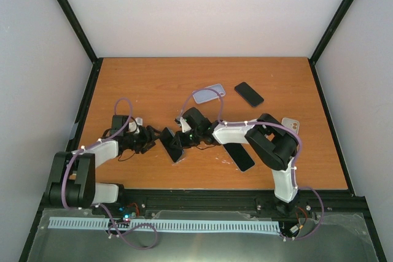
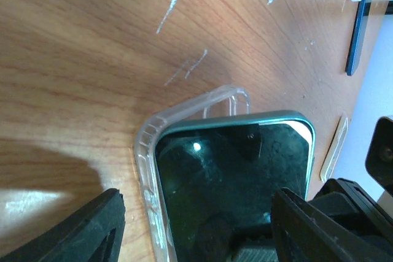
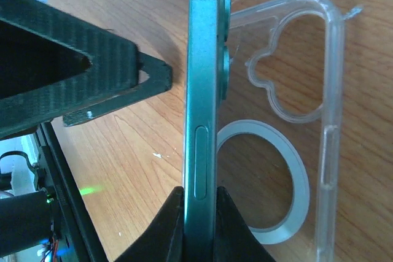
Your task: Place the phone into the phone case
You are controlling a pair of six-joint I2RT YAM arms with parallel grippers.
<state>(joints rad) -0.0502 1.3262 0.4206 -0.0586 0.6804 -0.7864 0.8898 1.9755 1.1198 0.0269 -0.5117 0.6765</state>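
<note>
The orange-brown wooden desk [image 1: 153, 84] fills the middle of the overhead view, and both arms meet just left of its centre. Between them is the teal-edged phone [image 3: 201, 90] with a dark glass screen. The right wrist view shows it edge-on, with its long axis running top to bottom and its camera lenses facing right, toward the clear plastic phone case [image 3: 331, 90].

The case lies just beside the phone's back, its lobed camera cutout level with the lenses and a pale ring lower down. In the left wrist view one rounded corner of the case wraps the phone's upper-left corner, while the phone's right side stands outside the wall. I judge it only partly seated.

The right gripper [image 3: 201, 216] is clamped on the phone's front and back at the bottom of its frame. The left gripper [image 2: 199, 228] is spread wide, one finger in each bottom corner of its frame, with bare desk between the left-hand finger and the case.

The coming move probably turns on closing the narrow gap between the phone's back and the case. The left arm looks placed for it.

No brand or lettering can be read.
</note>
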